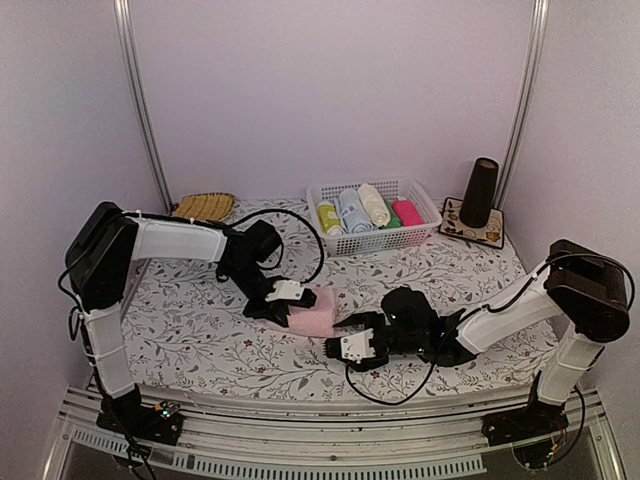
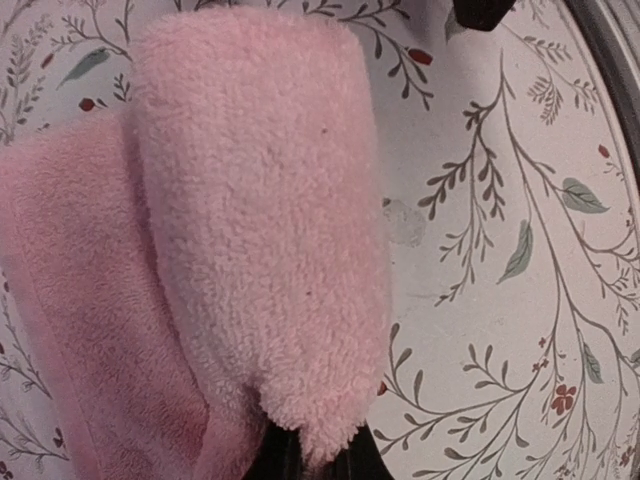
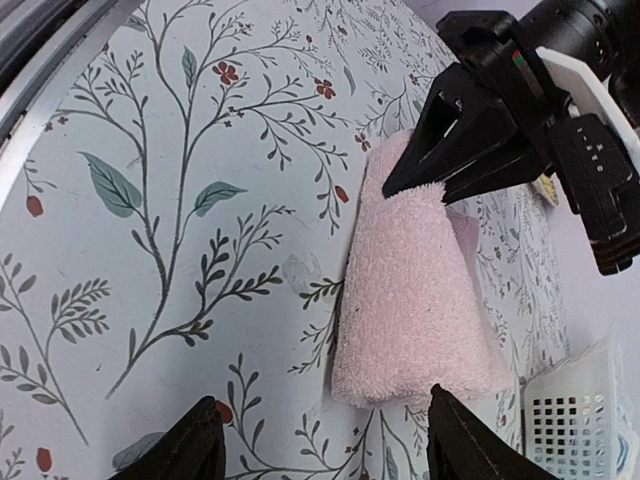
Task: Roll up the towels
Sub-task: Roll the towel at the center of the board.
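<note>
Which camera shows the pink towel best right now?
Right wrist: the pink towel lies nearly whole in frame, sharp. Left wrist crops it too close; top shows it small, partly hidden.

pale pink towel, tablecloth — white, leafy vine print

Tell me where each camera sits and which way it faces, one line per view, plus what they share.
Top external: above and behind the bases, looking down on the table; both arms show, with left gripper and right gripper.
Left wrist: on the left arm, looking down past its shut fingers at the pink towel they pinch.
Right wrist: low, facing across the table past its open fingers at that towel.
Shared: all three show the pink towel.
</note>
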You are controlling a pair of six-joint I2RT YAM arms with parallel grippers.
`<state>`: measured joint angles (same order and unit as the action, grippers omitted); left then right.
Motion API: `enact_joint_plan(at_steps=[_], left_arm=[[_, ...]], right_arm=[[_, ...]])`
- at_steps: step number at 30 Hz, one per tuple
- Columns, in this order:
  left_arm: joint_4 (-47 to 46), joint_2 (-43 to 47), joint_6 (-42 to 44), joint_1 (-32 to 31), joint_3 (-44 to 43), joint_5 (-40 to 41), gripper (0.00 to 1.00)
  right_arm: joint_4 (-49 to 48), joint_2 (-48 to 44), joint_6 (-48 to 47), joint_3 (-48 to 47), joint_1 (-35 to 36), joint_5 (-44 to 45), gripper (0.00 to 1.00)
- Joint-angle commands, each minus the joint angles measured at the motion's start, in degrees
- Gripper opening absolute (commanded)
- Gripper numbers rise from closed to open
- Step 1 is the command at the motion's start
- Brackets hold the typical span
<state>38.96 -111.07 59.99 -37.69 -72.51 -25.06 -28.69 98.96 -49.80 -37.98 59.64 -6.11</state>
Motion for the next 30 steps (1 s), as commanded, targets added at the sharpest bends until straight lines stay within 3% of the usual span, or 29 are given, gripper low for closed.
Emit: enact_joint_plan(at_steps=[1,10,23,25,30], left_arm=[[11.17,-6.47,0.96,0.7,-1.11,-2.6,0.03],[15.98,-10.4,2.23,1.89,-5.47,-3.21,0.04],[18.27,-12.09,3.76,2.53,-6.39,-2.78,0.03],[18.14,-11.92,4.14,2.54,-5.97,-2.71,0.04],[17.03,-10.97,4.44,2.75,-4.98,-1.79,0.09]], right_arm=[[-13.9,4.34,-15.67,1.51,0.65,7.81,0.7],[-17.11,12.06,-28.37,-2.75,0.63,10.99,0.73],[-20.49,19.36,-34.63,-8.0,0.27,13.18,0.71],[-20.27,20.09,-34.05,-8.76,0.14,13.23,0.63],[-13.68,19.26,-30.74,-10.9,-0.11,11.95,0.29]])
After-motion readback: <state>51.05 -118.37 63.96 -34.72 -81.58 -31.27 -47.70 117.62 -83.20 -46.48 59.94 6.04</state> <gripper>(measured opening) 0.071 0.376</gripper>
